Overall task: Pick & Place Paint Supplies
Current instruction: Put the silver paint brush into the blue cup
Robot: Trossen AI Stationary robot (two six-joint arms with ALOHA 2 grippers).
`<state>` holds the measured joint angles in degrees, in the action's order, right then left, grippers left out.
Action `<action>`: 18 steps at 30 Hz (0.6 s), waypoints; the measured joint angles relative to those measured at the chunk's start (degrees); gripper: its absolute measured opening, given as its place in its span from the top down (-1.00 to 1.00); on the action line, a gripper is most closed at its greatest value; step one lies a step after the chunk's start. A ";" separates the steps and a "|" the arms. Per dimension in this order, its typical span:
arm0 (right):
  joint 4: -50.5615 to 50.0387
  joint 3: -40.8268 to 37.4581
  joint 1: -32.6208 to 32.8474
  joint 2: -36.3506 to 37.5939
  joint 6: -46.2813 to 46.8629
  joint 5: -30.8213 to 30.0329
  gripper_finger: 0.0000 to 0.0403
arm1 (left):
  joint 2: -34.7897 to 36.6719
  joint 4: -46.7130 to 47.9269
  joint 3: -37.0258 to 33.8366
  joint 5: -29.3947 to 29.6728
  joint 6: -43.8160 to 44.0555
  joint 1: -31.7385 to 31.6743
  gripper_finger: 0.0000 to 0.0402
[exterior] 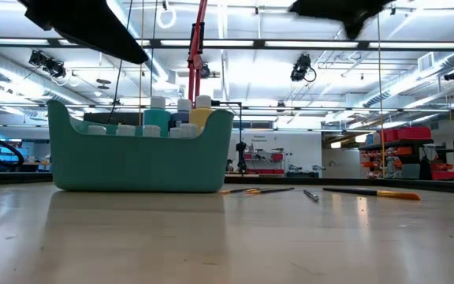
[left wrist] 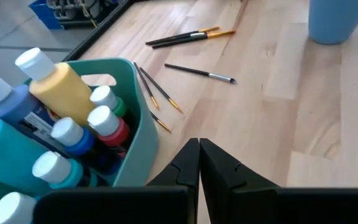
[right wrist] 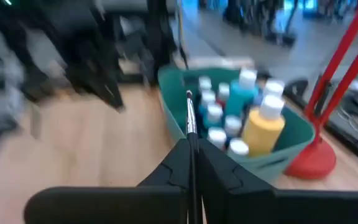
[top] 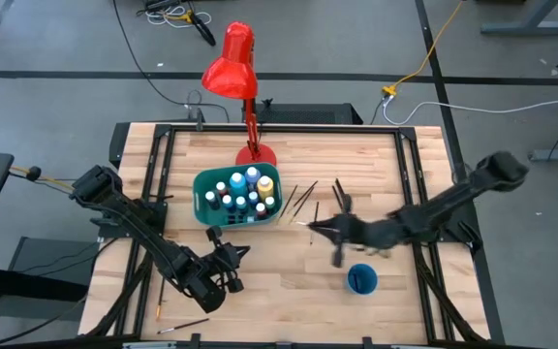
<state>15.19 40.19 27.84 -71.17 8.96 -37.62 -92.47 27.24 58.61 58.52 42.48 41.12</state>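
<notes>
My right end effector (right wrist: 191, 155) has its fingers pinched together on a thin dark paintbrush (right wrist: 190, 118), whose shaft runs straight out between them toward the teal bin (right wrist: 291, 146). From above, that end effector (top: 310, 226) hangs over the worktop (top: 289, 281) just off the bin's four o'clock corner.

My left end effector (left wrist: 199, 163) is closed tight with nothing in it; it sits at about seven o'clock from the bin (top: 206, 215), around the middle of the worktop's depth.

The paint bottles (top: 243, 191) stand packed upright inside the bin, all white-capped: a fat yellow one (left wrist: 64, 90), a teal one (left wrist: 8, 152), blue ones and a red one among them.

Loose brushes (top: 303, 197) lie on the wood at three o'clock of the bin, slim dark handles with metal ferrules and some orange ends. From the left wrist I see a pair lying side by side (left wrist: 182, 38), one single brush (left wrist: 197, 72) and three more beside the bin wall (left wrist: 157, 93).

A round blue cup (top: 361, 279) stands at five o'clock of the bin. A red desk lamp (top: 232, 68) is based at its twelve o'clock
</notes>
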 joint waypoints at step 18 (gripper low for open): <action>48.25 -26.41 20.88 6.38 -11.83 -9.12 0.91 | 0.00 -18.38 0.00 7.92 -15.24 -2.77 0.92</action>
<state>63.45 13.78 48.72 -64.78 -2.86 -46.75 -92.47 8.86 58.61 66.44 27.25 38.35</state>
